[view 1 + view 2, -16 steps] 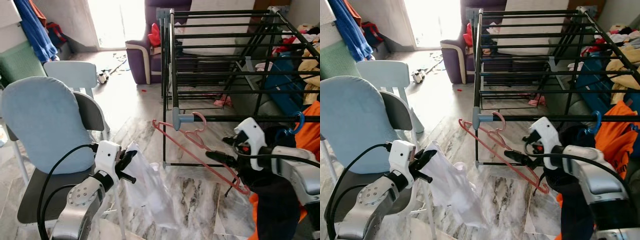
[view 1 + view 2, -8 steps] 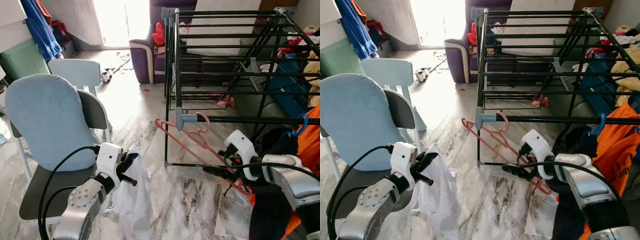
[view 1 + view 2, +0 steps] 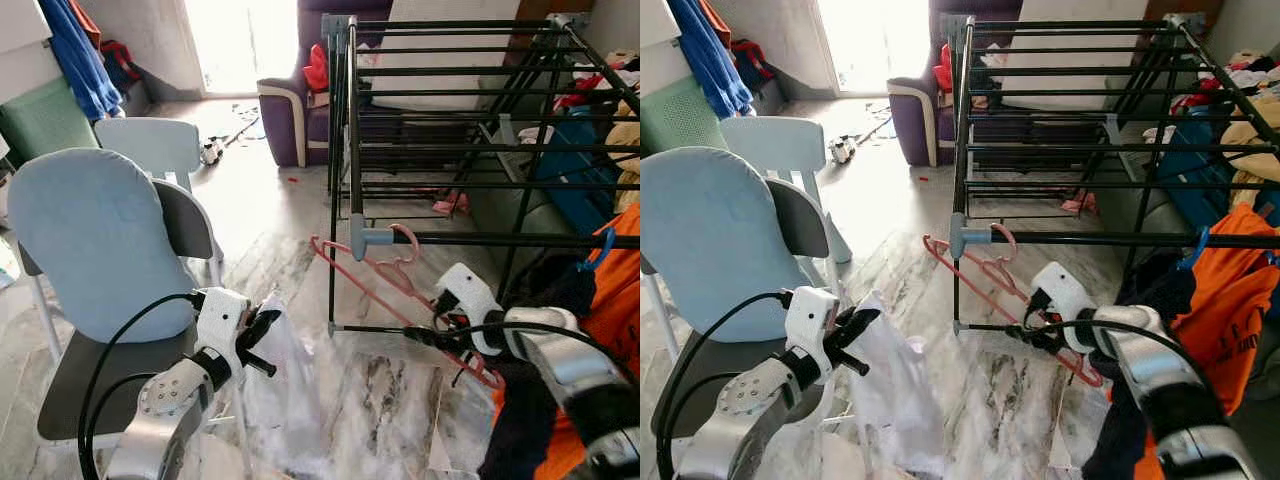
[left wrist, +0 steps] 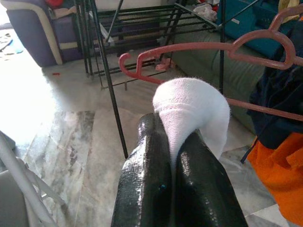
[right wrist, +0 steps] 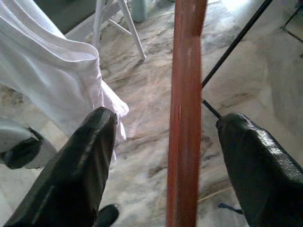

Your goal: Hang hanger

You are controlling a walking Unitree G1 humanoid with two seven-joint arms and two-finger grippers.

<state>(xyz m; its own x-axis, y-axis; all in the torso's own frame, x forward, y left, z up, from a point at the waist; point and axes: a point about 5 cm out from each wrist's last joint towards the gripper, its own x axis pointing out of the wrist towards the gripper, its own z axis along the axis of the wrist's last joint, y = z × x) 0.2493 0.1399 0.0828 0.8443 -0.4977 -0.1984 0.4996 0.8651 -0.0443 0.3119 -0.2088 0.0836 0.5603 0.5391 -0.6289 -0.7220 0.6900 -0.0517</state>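
My right claw [image 5: 161, 161] is spread wide, the pink hanger [image 3: 385, 270] passing between its fingers untouched; the hanger's hook sits on the drying rack [image 3: 450, 238] rail. My left claw [image 4: 173, 142] pinches a white garment [image 3: 290, 380].

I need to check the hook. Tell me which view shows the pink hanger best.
Left eye view: the whole pink hanger shows, its hook over the rack rail. The left wrist view shows its upper part; the right wrist view just one bar between the open right gripper fingers.
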